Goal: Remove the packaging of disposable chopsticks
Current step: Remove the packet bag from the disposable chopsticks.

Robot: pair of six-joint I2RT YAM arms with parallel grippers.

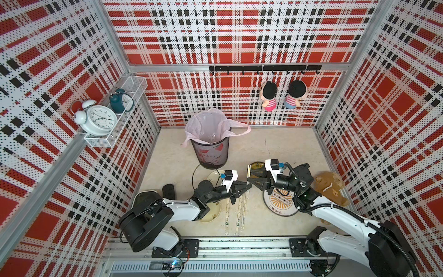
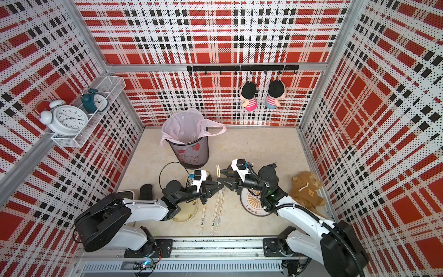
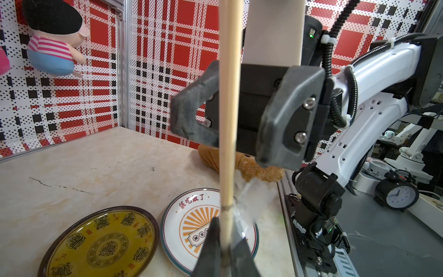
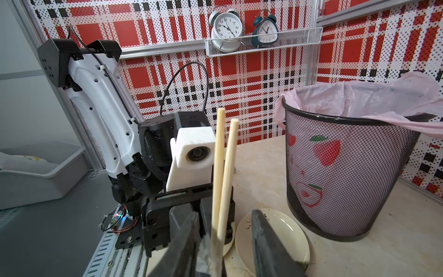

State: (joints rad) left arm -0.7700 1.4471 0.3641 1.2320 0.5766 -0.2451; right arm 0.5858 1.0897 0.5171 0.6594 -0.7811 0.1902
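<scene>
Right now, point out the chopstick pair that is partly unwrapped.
The pair clamped in the left gripper, bare ends showing; the rest lie flat, fully wrapped.

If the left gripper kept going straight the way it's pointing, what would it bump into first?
Most likely the right gripper. The left gripper, shut on the packaging, points straight at its open jaws, nearly tip to tip. Depth is hard to judge.
</scene>
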